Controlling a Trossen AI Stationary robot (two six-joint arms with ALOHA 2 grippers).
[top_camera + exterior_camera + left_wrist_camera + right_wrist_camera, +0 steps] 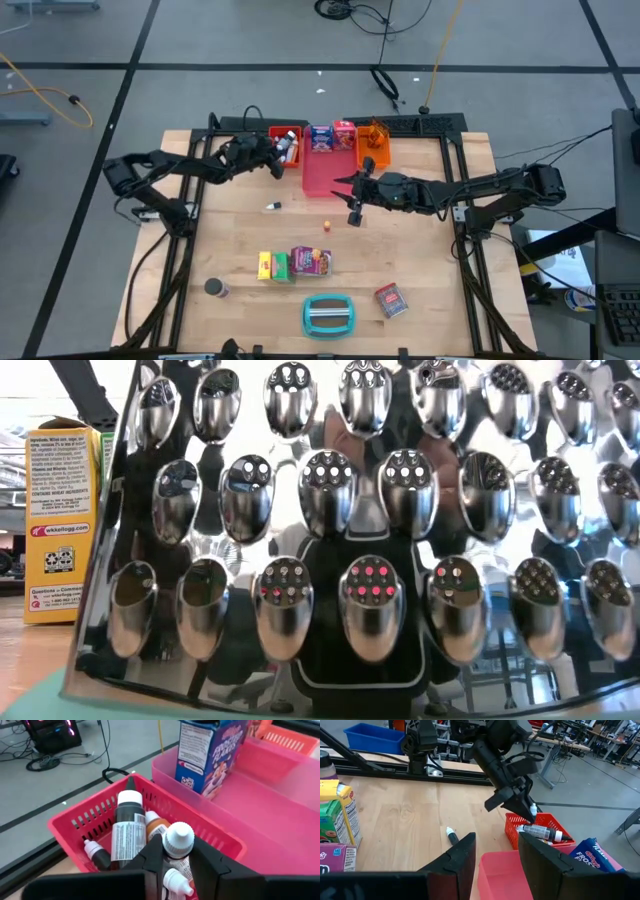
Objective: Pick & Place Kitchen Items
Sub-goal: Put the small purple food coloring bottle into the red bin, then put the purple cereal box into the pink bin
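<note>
My left gripper point(283, 152) point(177, 847) hangs over the red tray point(90, 817) at the table's far left, shut on a small white-capped bottle point(179, 839). Several small bottles point(127, 827) lie in that tray. My right gripper point(354, 197) point(495, 857) stands open above the pink tray point(318, 178), nothing between its fingers. A blue-white box point(321, 138) and a red-white box point(343, 133) stand at the pink tray's far end. One tiny bottle point(272, 206) lies on the bare wood. My left gripper pinches the small bottle between its two fingers point(152, 862), on the body just below the white cap point(181, 857). The fingers slant down from the table's left. The cap end sticks out past the fingertips, and the bottle is still in the red tray.
An orange tray point(372, 145) stands right of the pink one. Toward the near edge lie yellow and green boxes point(272, 266), a purple packet point(311, 260), a dark can point(215, 288), a red-white box point(390, 300) and the teal-and-grey object point(328, 314), which fills the low view.
</note>
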